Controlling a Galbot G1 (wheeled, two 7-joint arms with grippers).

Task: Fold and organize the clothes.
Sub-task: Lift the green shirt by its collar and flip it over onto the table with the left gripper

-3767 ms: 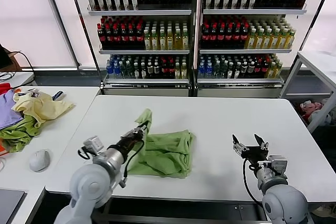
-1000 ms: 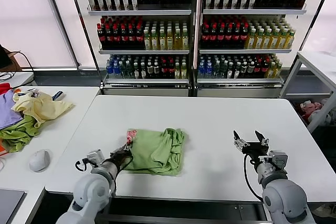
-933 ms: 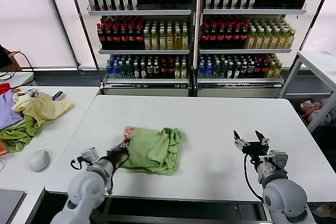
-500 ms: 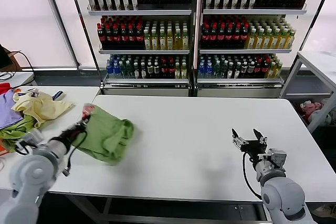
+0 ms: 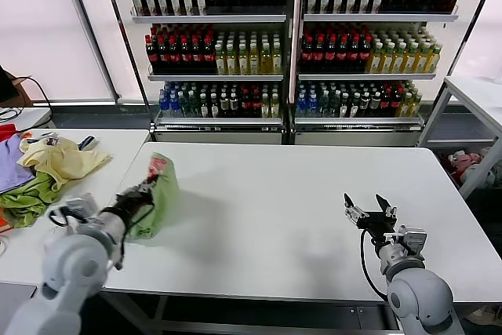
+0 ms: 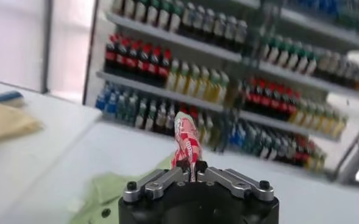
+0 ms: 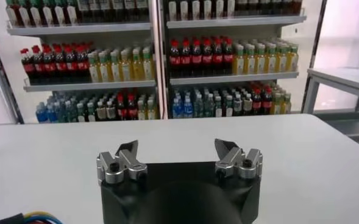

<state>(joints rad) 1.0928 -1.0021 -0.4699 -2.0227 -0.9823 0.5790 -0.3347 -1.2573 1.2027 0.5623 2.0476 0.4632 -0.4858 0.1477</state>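
Light green cotton, soft and limp: the T-shirt (image 5: 159,194) hangs bunched from the left gripper (image 5: 143,194) at the left edge of the white table (image 5: 298,194), its lower folds draping toward the tabletop. We cannot tell whether they touch it. The left jaws are pressed together on a thin fold of the printed red-and-white part, which the left wrist view shows standing up between the fingers (image 6: 167,180).

We judge the garment light and not fragile, but shapeless: it will sag, swing and unfold under its own weight when carried by one point. A pinch on a doubled edge or hem should hold better than a single layer, which may slip.

The right gripper (image 5: 368,211) waits above the table's right side, jaws spread wide, holding nothing.

Other cloths (image 5: 47,164) lie on the neighbouring table.
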